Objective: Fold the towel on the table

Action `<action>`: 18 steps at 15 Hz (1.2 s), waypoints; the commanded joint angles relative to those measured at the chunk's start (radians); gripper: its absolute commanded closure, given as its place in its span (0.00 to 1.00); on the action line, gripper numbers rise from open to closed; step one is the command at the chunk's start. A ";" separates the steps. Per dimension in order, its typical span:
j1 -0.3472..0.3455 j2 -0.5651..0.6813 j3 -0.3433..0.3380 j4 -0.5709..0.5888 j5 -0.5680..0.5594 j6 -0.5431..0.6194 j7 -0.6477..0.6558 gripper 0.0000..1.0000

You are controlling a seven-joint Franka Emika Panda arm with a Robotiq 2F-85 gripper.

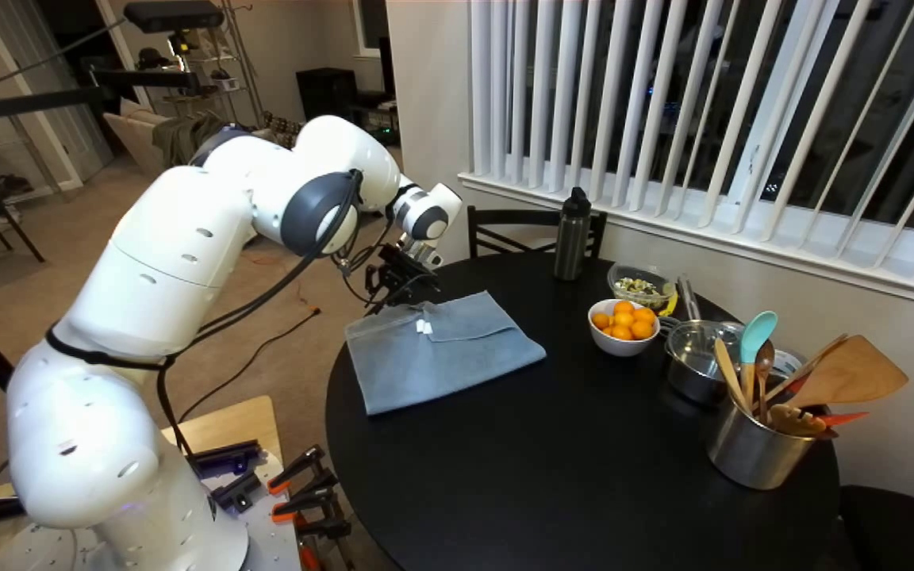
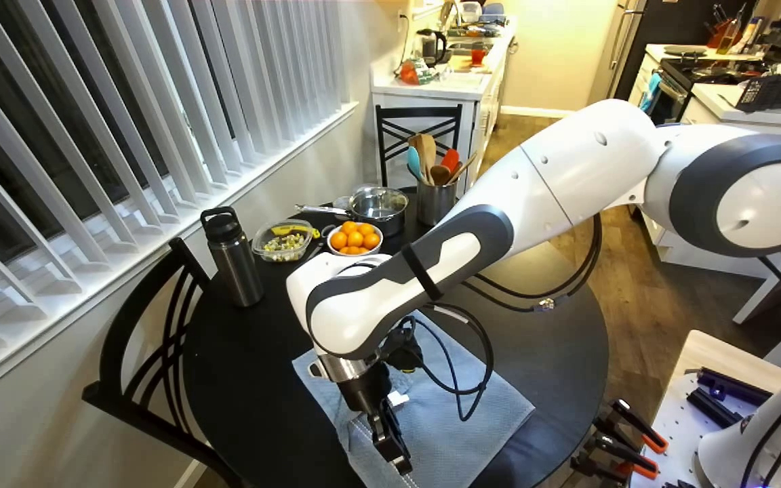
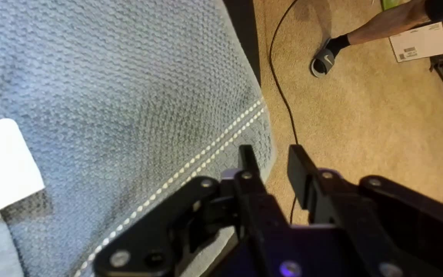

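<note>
At the rim of the table (image 1: pixel 544 476), on the stretch between the chair (image 1: pixel 505 215) and the robot base (image 1: pixel 179 515), the towel (image 1: pixel 441 369) lies spread with layers showing. 1 of its corners reaches the rim; overhang cannot be confirmed. Note: the top is round, with a continuous edge and no corners. 1 flap (image 1: pixel 469 317) rests on the upper face, beside the white tag (image 1: pixel 424 326).

The gripper (image 3: pixel 270 154) has its 2 fingers (image 3: pixel 249 165) apart, with nothing clamped, at the rim-side border of the towel. In the wrist view, 1 finger shows against the cloth and 1 against the floor (image 3: pixel 375 130); the border runs through the gap between them, near the end of the stitching (image 3: pixel 187 165). Contact with the cloth cannot be determined.

Step in hand, as judged: alignment for a grasp. Folding appears partly complete, with at least 1 more fold to make.

Next move, as judged: set the fingers astride the border, close on every layer to be turned, lift, carry inward from the rim, and lay flat. Caution: a shallow bite may take only the upper layer or slip. End the carry short of the bowl (image 1: pixel 622 345).
</note>
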 commanded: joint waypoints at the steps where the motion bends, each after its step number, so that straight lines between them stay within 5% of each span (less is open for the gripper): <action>1: 0.006 -0.004 -0.007 0.006 0.023 -0.010 0.025 0.41; 8: -0.017 -0.043 -0.057 -0.043 0.027 0.120 0.098 0.01; 14: -0.054 -0.110 -0.115 -0.139 0.037 0.360 0.241 0.00; 18: -0.048 -0.148 -0.148 -0.203 0.061 0.384 0.421 0.00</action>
